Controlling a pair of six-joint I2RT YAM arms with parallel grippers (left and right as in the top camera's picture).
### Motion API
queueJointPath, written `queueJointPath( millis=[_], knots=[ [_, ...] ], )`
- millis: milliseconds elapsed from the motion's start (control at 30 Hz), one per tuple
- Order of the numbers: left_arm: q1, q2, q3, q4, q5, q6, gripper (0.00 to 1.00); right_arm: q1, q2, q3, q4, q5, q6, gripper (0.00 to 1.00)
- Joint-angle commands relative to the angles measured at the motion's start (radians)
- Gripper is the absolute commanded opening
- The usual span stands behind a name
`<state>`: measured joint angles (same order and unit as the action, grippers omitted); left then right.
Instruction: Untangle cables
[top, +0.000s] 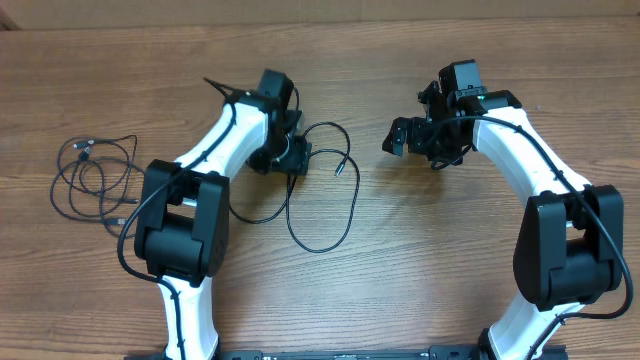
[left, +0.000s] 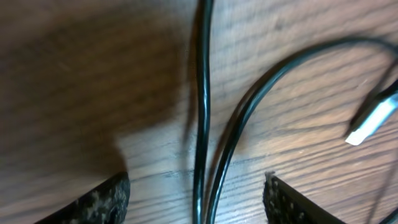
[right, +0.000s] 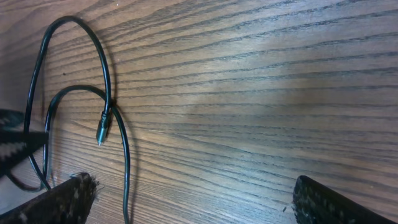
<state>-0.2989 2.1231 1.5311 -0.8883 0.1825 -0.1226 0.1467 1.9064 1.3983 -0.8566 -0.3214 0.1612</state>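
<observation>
Brown wood-grain tabletop (top: 430, 270) filling the overhead view, with two white-and-black robot arms reaching in from six o'clock. At nine o'clock, a coiled bundle of thin black cable (top: 92, 178), several loose rings overlapping, well apart from both arms' tips. Near the centre, a long loop of thin black cable (top: 354, 205) spread open on the wood, its strands converging at the left pincer (top: 293, 158) and one end finishing in a silver-grey plug tip (top: 340, 168) just toward three o'clock of that pincer.

Left pincer low over the wood, fingers apart, clamped on nothing. In the left wrist view, two strands of the loop (left: 202, 93) running up between the dark textured fingertips (left: 99, 199) toward twelve o'clock, touching neither pad as far as can be seen. Plug tip (left: 367, 124) lying blurred at three o'clock there.

Right pincer (top: 397, 138) at about one o'clock of the table centre, well apart from the loop, fingers spread wide and gripping nothing. From the right wrist camera, wood grain between the two fingertips (right: 336, 202), with the loop (right: 124, 155) and its plug tip (right: 102, 127) over at nine o'clock, near the other fingertip.
</observation>
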Motion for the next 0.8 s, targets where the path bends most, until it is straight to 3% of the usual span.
queueJointPath(
  millis=[0, 267, 467, 567, 767],
  knots=[
    [-0.01, 0.003, -0.073, 0.027, -0.005, -0.025, 0.66, 0.003, -0.025, -0.004, 0.003, 0.007, 0.002, 1.0],
    [-0.01, 0.003, -0.18, 0.112, -0.005, -0.138, 0.68, 0.003, -0.025, -0.004, 0.003, 0.007, 0.002, 1.0],
    [-0.01, 0.003, -0.209, 0.188, -0.006, -0.227, 0.85, 0.003, -0.025, -0.004, 0.003, 0.007, 0.002, 1.0],
    [-0.01, 0.003, -0.214, 0.201, -0.006, -0.226, 0.8, 0.003, -0.025, -0.004, 0.003, 0.007, 0.002, 1.0],
    [-0.01, 0.003, -0.219, 0.211, -0.006, -0.226, 0.8, 0.003, -0.025, -0.004, 0.003, 0.007, 0.002, 1.0]
  ],
)
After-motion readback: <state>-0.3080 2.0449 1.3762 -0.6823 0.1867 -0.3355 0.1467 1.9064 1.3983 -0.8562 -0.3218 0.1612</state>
